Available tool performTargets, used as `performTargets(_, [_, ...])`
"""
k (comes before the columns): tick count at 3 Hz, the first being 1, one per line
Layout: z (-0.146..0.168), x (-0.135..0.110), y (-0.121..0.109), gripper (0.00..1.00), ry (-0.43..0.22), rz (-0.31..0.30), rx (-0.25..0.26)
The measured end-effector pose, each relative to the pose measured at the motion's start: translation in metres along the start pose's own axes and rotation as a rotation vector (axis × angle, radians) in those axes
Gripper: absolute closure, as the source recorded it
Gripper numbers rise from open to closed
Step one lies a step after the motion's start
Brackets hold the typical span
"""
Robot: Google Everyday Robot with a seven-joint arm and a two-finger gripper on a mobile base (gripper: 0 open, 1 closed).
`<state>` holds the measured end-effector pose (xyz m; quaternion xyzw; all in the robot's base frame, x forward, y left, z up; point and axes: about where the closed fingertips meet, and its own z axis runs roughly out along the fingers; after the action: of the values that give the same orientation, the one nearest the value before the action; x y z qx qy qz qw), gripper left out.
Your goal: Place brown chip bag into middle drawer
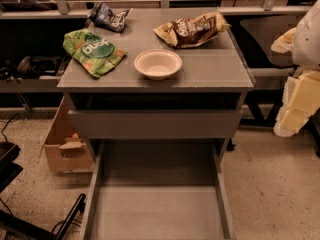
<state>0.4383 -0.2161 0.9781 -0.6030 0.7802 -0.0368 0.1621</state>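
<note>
Nearest and low: drawer (pixel 159 211) pulled right out, grey, shallow, with a flat bare floor and low walls, open to take the bag. Just above, a shut flat front panel (pixel 152 124). Left of the cabinet, on the floor, a cardboard box (pixel 62 149). At the right edge, well clear of the cabinet: gripper (pixel 296 104), pale yellow, blocky, nothing seen in it; wide open. On the matte grey top (pixel 215 71), near middle: round cream bowl (pixel 158 63), smooth. Left of it, glossy green bag (pixel 92 51). Far right of the top, not yet fetched: brown bag (pixel 192 30), crinkled, tan-edged, lying flat, apart from the bowl. Far left corner: small blue bag (pixel 109 16).
</note>
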Motion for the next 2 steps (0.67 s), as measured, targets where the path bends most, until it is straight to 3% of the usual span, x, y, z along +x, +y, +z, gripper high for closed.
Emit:
performTargets(1, [0.001,-0.002,-0.002,0.00,-0.009,-0.005,0.005])
performTargets(2, [0.020,-0.034,-0.035,0.00,-0.125,-0.071,0.070])
